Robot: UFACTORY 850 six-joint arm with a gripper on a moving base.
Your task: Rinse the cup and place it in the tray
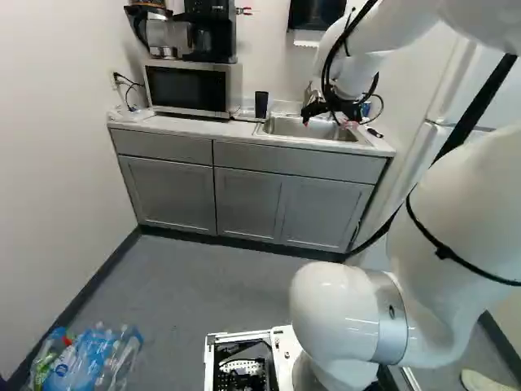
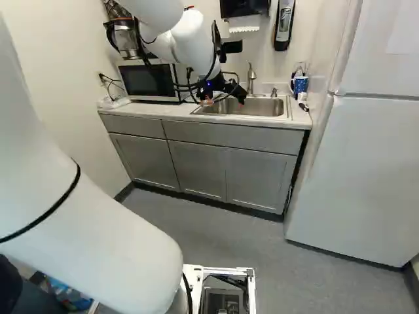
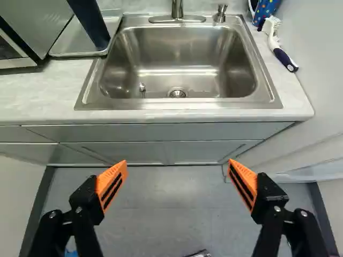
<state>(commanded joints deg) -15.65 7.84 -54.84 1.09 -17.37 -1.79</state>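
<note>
Gripper (image 3: 177, 167) spread wide, holding nothing; at its eleven o'clock the dark cup (image 3: 90, 24) stands in the tray (image 3: 69, 43): placing looks done, rinsing unconfirmed.

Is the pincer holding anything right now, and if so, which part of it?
Nothing is held: the pincer stands open, with only air between its orange pads.
</note>
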